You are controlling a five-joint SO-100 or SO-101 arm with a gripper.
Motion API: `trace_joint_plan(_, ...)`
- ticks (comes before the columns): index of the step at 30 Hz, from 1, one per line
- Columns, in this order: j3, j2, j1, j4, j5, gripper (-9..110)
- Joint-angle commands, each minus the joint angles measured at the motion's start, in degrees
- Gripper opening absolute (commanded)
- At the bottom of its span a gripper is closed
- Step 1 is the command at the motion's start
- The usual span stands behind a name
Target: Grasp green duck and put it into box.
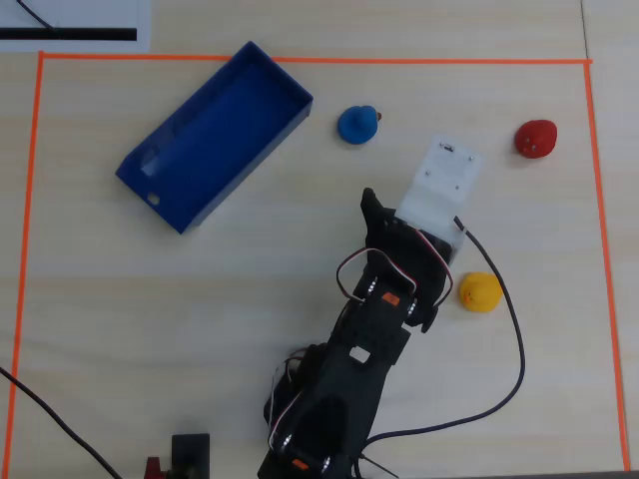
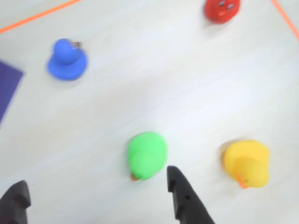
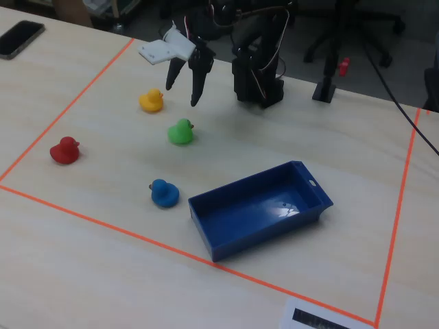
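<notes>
The green duck [image 2: 147, 155] lies on the table just ahead of my right fingertip in the wrist view. In the fixed view the green duck [image 3: 180, 131] sits below and in front of my gripper [image 3: 182, 94], which hangs above the table, open and empty. In the wrist view my gripper [image 2: 95, 179] is spread wide, with the duck near the right finger [image 2: 184, 198]. The dark blue box [image 1: 215, 130] lies at the upper left in the overhead view and near the front in the fixed view [image 3: 260, 233]. In the overhead view my gripper's black body hides the green duck.
A blue duck [image 1: 357, 124], a red duck [image 1: 536, 139] and a yellow duck [image 1: 480, 291] stand around the arm. The yellow duck [image 2: 246, 163] is close to the right of the green one. Orange tape [image 1: 300, 60] frames the work area.
</notes>
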Motion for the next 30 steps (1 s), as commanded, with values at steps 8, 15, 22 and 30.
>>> trace_joint_plan(8,20.8,-5.7,7.2,-26.0,-8.0,39)
trace_joint_plan(15,27.7,-6.9,5.4,-30.8,-6.9,39)
trace_joint_plan(22,34.8,-7.8,3.4,-38.2,-5.7,39)
trace_joint_plan(30,34.7,-11.0,2.8,-43.0,-4.6,39)
